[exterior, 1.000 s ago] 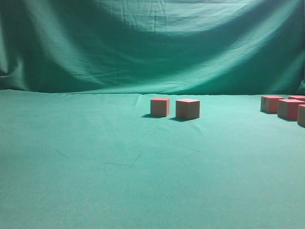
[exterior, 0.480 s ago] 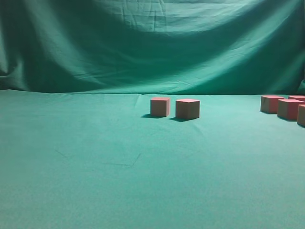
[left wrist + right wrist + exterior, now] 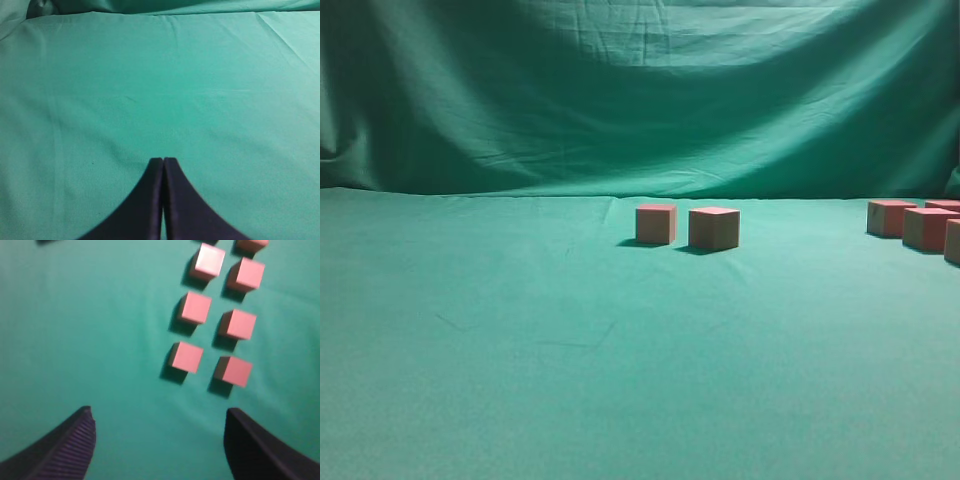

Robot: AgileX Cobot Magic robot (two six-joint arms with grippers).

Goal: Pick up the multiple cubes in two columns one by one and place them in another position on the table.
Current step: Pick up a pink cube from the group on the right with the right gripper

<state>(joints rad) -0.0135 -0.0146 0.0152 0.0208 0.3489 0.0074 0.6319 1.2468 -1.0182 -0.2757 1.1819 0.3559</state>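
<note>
Several salmon-topped cubes lie in two columns in the right wrist view, the nearest pair being a left cube (image 3: 189, 357) and a right cube (image 3: 233, 371). My right gripper (image 3: 159, 415) hovers open above bare cloth just short of that pair, holding nothing. In the exterior view two cubes (image 3: 656, 224) (image 3: 714, 228) stand side by side mid-table, and more cubes (image 3: 927, 228) cluster at the right edge. My left gripper (image 3: 163, 160) is shut and empty over the bare table (image 3: 160, 90). Neither gripper shows in the exterior view.
The teal-green table cloth (image 3: 570, 350) spreads wide across the front and left. A draped green backdrop (image 3: 640, 90) rises behind the table's far edge.
</note>
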